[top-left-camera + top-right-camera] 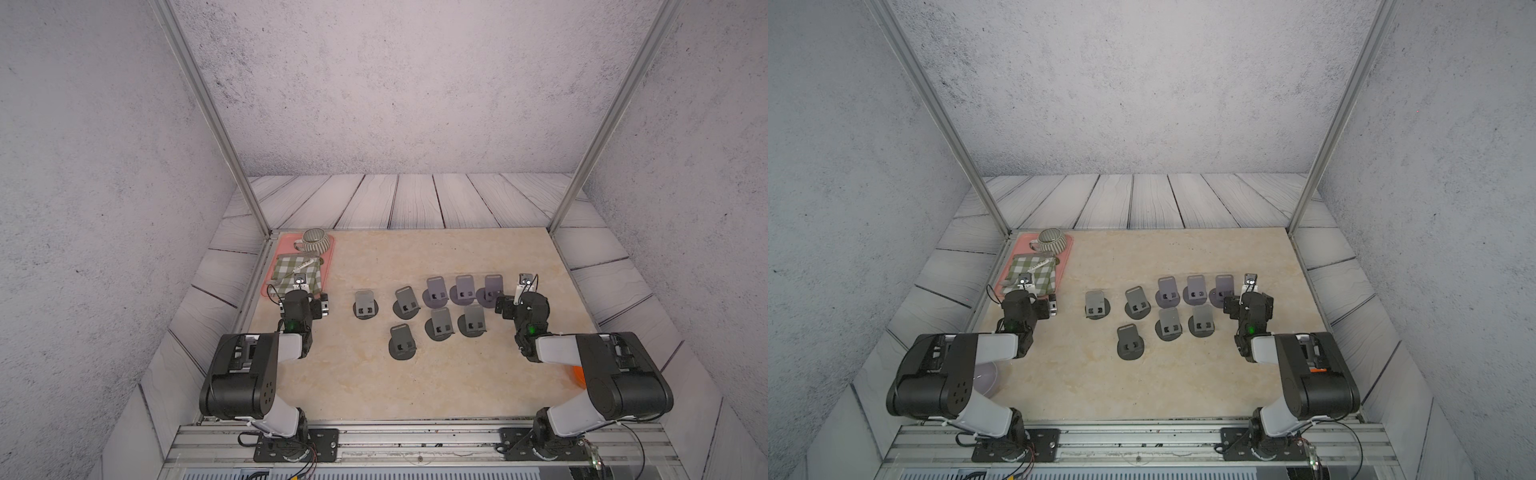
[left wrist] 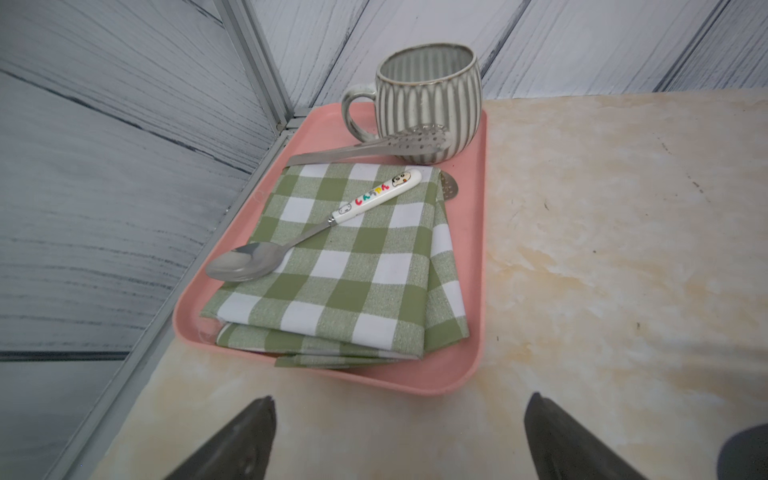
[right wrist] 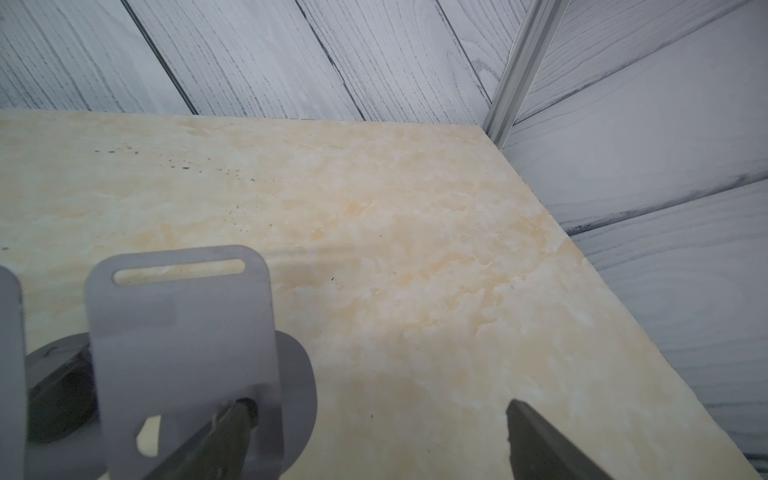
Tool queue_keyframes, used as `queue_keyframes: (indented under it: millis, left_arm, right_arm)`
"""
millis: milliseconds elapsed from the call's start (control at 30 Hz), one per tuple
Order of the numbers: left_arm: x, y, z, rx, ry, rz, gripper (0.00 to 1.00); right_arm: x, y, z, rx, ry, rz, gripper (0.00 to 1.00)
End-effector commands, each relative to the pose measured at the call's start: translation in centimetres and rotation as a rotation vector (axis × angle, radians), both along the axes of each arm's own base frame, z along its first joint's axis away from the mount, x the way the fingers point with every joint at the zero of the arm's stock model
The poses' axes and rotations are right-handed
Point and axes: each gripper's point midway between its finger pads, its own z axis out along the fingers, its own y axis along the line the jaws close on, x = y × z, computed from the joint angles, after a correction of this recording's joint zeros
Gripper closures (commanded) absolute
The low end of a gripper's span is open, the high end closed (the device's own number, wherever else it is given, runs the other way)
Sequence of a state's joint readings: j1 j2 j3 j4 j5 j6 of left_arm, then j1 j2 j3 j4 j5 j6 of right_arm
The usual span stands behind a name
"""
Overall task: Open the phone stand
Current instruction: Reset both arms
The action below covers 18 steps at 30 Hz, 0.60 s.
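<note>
Right fingers (image 3: 536, 444) first: spread wide, nothing between them. One tip overlaps the lower edge of a phone stand (image 3: 183, 332) in the right wrist view; can't tell if it touches. In both top views that stand is the right end of the far row, just beside the fingers, and its slotted back plate is already up off the round base. Past it, bare worktop (image 3: 415, 249) out to the corner post (image 3: 523, 70).

Left fingers (image 2: 249, 440): also wide, empty, over bare worktop just short of a pink tray (image 2: 471, 249). Tray carries a folded green check cloth (image 2: 353, 291) with a spoon (image 2: 376, 196) on it, then tongs (image 2: 374, 145) and a ribbed mug (image 2: 428, 104) behind. Not your job. The leftmost stand (image 1: 365, 305) sits near these fingers, inboard.

You have eight stands mid-worktop: three in the far row, the other stands (image 1: 440, 324) closer to the arm bases. Every plate looks raised; I can't pick out a folded one.

My read: no opening under way, nothing gripped. Next move needs a target first: find a stand that's flat or only part open. Then pin its base with one set of fingers and lift the plate by its top edge with the other. Spacing on the right is tight, so come in narrow or you'll likely knock a neighbour.
</note>
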<state>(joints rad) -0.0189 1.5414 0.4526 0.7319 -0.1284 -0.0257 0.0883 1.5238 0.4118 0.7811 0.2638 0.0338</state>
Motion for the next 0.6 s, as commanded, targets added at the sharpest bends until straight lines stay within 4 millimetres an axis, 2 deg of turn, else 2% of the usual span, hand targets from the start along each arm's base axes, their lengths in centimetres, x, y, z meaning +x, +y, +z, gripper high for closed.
queue_keyframes:
  millis: [0,567]
  left_arm:
    - [0.64,-0.09,1.46,-0.009,-0.047,-0.011,0.02]
    - [0.78,-0.17,1.31,-0.008,-0.039,-0.013,0.02]
  right_arm:
    - [0.44,0.02,0.54,0.006,-0.017,0.001,0.01]
    - [0.31,-0.14,0.57,0.001,-0.022,-0.005,0.01]
